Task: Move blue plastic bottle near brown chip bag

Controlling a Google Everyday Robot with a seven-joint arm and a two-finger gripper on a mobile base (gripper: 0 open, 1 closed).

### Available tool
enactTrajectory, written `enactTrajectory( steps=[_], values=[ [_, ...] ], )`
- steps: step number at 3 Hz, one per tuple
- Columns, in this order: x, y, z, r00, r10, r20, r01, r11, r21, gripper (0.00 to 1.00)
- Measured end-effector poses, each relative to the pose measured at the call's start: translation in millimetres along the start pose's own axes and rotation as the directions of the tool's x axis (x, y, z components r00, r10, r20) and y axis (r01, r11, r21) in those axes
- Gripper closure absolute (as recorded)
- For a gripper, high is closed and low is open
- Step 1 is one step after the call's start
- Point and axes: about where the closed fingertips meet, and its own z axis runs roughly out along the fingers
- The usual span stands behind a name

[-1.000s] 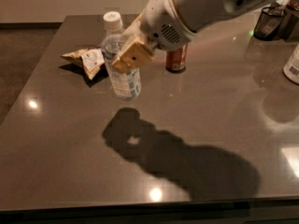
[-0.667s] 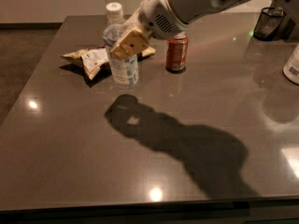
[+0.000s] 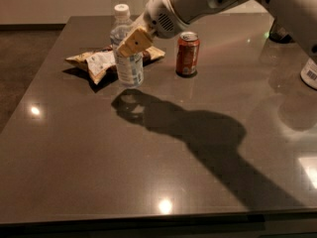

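- We see the gripper (image 3: 131,44) at the back left of the dark table (image 3: 148,192), clamped around the upper body of the blue plastic bottle (image 3: 128,66). One tan finger (image 3: 133,41) lies across the bottle's front, just under the shoulder.
- The bottle is upright, white cap on top, with its label facing us.
- We honestly can't say if its base is resting on the table or hanging a hair above it; the bottom edge sits very close to its own shadow.
- The brown chip bag (image 3: 94,63) lies flat right behind and to the left of the bottle. The bottle overlaps the bag's right part from our angle, so they're just beside each other.
- A reddish soda can (image 3: 187,53) stands to the right of the bottle, apart from it.
- The white arm (image 3: 193,4) comes in from the upper right and throws a big shadow (image 3: 203,138) across the middle of the table.
- There's a white container (image 3: 310,73) cut off at the right edge.
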Motion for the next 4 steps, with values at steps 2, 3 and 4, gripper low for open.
enactTrajectory(
  steps=[2,3,4],
  values=[
    [8.5,-16.9,29.2,1.000,0.025,-0.013,-0.025,0.9996,-0.016,0.83],
    [10.4,-18.1,40.9,1.000,0.022,-0.018,-0.022,0.9995,-0.024,0.60],
    [12.9,-19.2,55.2,1.000,0.018,-0.018,-0.019,0.9987,-0.047,0.29]
  ],
)
